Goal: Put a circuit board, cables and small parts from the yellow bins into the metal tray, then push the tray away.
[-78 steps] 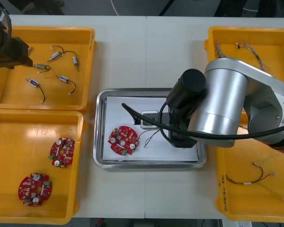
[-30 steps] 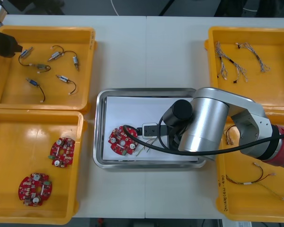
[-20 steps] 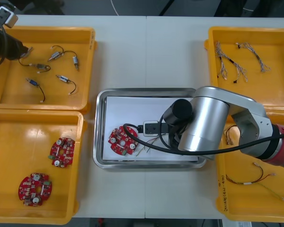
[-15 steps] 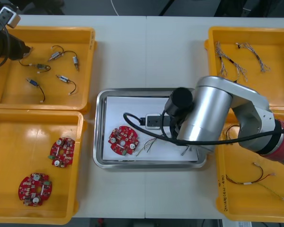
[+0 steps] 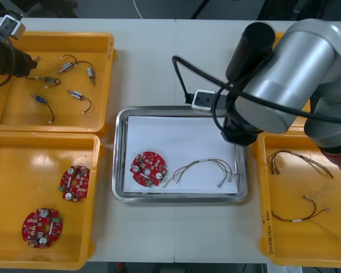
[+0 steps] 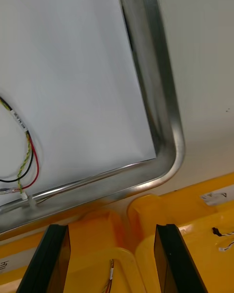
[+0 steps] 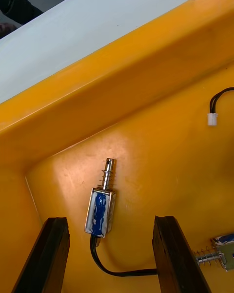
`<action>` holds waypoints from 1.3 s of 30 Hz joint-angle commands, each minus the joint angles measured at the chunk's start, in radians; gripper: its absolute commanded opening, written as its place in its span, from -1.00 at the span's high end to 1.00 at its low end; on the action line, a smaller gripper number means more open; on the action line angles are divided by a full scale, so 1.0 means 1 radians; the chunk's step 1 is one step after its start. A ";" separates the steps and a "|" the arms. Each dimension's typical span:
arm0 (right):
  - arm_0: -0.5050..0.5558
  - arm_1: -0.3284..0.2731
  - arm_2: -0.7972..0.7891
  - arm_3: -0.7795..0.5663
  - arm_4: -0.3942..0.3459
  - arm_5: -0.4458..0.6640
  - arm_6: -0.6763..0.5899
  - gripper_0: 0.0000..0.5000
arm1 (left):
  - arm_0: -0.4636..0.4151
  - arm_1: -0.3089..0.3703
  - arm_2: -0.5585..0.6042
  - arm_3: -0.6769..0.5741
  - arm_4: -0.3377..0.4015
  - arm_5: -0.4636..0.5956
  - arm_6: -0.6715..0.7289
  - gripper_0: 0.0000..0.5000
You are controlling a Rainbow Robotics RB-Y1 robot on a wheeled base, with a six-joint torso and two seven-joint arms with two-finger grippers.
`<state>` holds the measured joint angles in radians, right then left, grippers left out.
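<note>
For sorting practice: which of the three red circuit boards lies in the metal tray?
The circuit board beside the cable; the other two sit in a yellow bin.

The metal tray (image 5: 119, 153), white inside, sits mid-table. A round red circuit board (image 5: 148, 168) lies flat at its near left, and a red and yellow cable (image 5: 202, 162) curves just to the board's right.

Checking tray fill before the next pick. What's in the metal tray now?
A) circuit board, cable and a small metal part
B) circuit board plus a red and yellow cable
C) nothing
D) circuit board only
B: the metal tray holds one round red circuit board with a red and yellow cable lying beside it, and nothing else.
</note>
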<state>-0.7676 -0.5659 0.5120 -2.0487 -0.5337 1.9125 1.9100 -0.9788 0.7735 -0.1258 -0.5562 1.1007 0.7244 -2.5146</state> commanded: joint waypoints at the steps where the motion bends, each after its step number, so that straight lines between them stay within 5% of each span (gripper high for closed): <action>1: -0.059 -0.009 -0.124 -0.030 -0.041 0.007 0.020 -1.00 | -0.055 -0.007 -0.041 0.013 0.028 -0.040 0.019 -1.00; 9: -0.064 -0.086 -0.279 0.019 -0.088 0.007 0.015 -1.00 | -0.055 -0.016 -0.074 0.038 0.073 -0.089 0.014 -1.00; 16: -0.102 -0.120 -0.423 0.194 -0.086 0.007 0.023 -1.00 | -0.043 -0.025 -0.092 0.047 0.096 -0.134 0.007 -1.00; 26: -0.220 -0.134 -0.526 0.463 0.023 0.007 0.030 -1.00 | -0.017 -0.025 -0.092 0.053 0.148 -0.158 -0.004 -1.00; 39: -0.260 -0.180 -0.645 0.685 0.046 -0.035 0.049 -1.00 | 0.009 -0.022 -0.094 0.053 0.105 -0.161 -0.012 -1.00</action>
<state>-0.9646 -0.6897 -0.0930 -1.3961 -0.5071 1.9091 1.9102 -0.9770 0.7545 -0.2041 -0.4964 1.2152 0.5773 -2.5147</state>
